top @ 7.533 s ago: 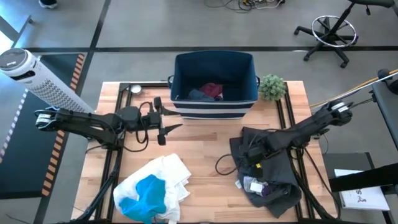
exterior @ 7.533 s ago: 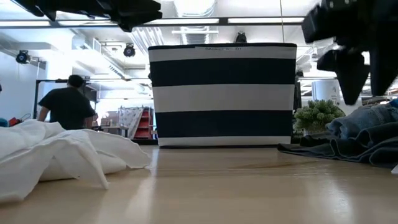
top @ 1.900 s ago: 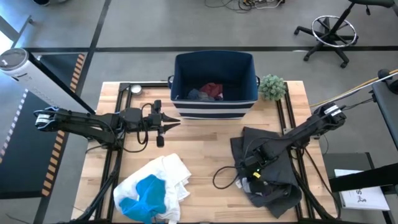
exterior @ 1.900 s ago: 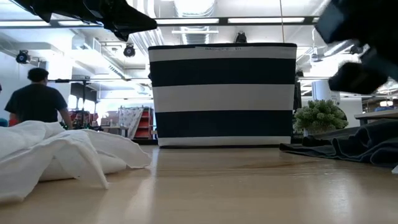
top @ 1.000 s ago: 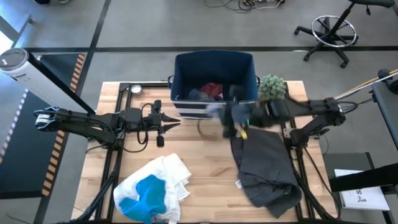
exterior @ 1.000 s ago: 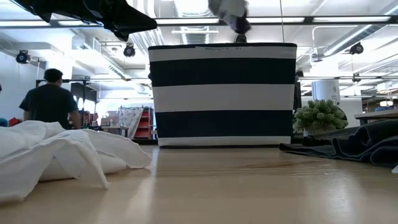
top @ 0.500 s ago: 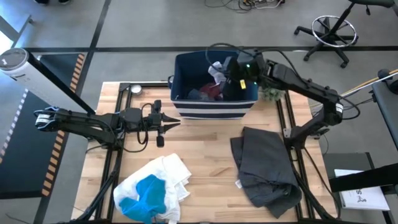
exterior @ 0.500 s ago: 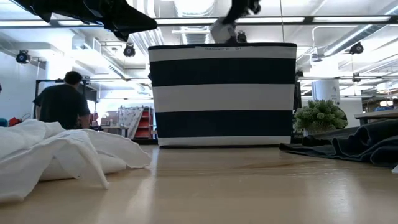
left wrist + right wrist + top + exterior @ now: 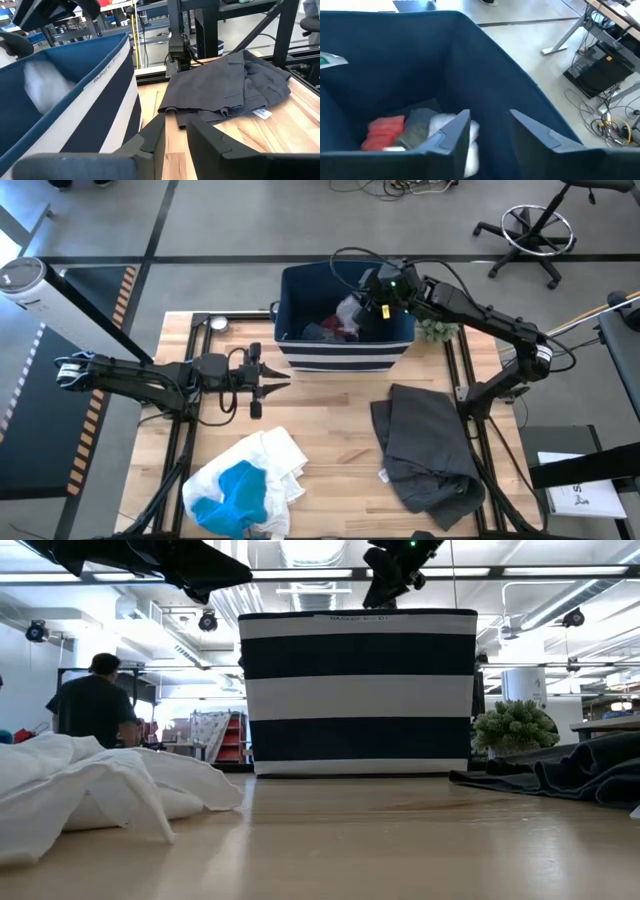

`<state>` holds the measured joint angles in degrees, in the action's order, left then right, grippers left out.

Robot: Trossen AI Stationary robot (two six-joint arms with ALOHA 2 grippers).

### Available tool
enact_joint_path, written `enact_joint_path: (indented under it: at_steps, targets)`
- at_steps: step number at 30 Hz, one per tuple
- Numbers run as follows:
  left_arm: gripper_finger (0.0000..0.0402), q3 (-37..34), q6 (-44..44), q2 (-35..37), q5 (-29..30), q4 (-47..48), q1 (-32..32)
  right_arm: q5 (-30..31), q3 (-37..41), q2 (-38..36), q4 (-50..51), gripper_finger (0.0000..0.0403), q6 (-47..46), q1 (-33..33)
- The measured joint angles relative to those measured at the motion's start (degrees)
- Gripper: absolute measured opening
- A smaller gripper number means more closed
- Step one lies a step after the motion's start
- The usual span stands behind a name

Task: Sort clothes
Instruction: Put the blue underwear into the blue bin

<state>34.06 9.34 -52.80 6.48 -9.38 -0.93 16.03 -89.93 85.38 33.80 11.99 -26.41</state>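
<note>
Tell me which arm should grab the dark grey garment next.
Probably the right. The dark grey garment lies on its side of the table, though the right gripper hangs open over the bin. The left gripper waits open near the bin's front, with the white garment closer.

Four cameras cover one wooden table (image 9: 330, 430): one overhead, one at table-top level, one on each wrist.

The high view looks straight down from well above, with the striped navy bin (image 9: 345, 305) at 12 o'clock and the dark grey garment (image 9: 425, 450) toward 4 o'clock. The low view sits on the table surface, facing level across it at the same bin (image 9: 357, 690), with the room behind. The left wrist view looks close past its own fingers (image 9: 150, 142) along the bin's side (image 9: 75, 105) to the grey garment (image 9: 225, 90). The right wrist view looks steeply down into the bin (image 9: 420, 65) from close above; all four views share the bin.
</note>
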Motion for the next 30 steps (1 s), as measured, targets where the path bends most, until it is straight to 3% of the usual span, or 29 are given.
enact_joint_path:
  at_steps: [3, 6, 9, 11, 13, 19, 24, 30]
  targets:
    - [0.0092, 0.0, 0.2, 0.2, 0.0, 0.4, -0.1, -1.1, 0.0, -0.1, 0.4, 0.0152, 1.6, 0.0]
    - [0.0118, 0.0, 0.6, 0.8, 0.0, 1.0, -0.8, -1.5, 0.0, -0.1, 0.4, 0.0143, 1.5, 0.3]
    - [0.0143, 0.8, 0.6, 1.6, 0.0, 4.8, -1.9, -1.5, 0.4, -0.2, 0.3, 0.0086, 2.6, 1.4]
    - [0.0157, 3.4, 0.7, 1.7, 0.2, 11.6, -3.0, -1.6, 1.0, -0.4, 0.3, 0.0032, 4.0, 2.6]
    - [0.0166, 7.0, 0.4, 1.4, 1.7, 19.3, -4.5, -1.8, 1.7, -0.5, 0.2, 0.0011, 4.7, 4.1]
    - [0.0168, 17.6, -3.1, -2.2, 7.7, 35.8, -10.6, -1.5, 3.7, -0.8, -1.8, 0.0002, 5.0, 9.6]
    - [0.0161, 24.6, -11.3, -6.7, 8.6, 50.3, -15.2, -1.6, 8.0, -3.6, -6.8, 0.0000, 5.6, 15.8]
    - [0.0163, 27.5, -21.3, -12.0, 6.4, 60.7, -19.7, -1.5, 17.9, -9.1, -16.8, 0.0000, 4.9, 23.9]
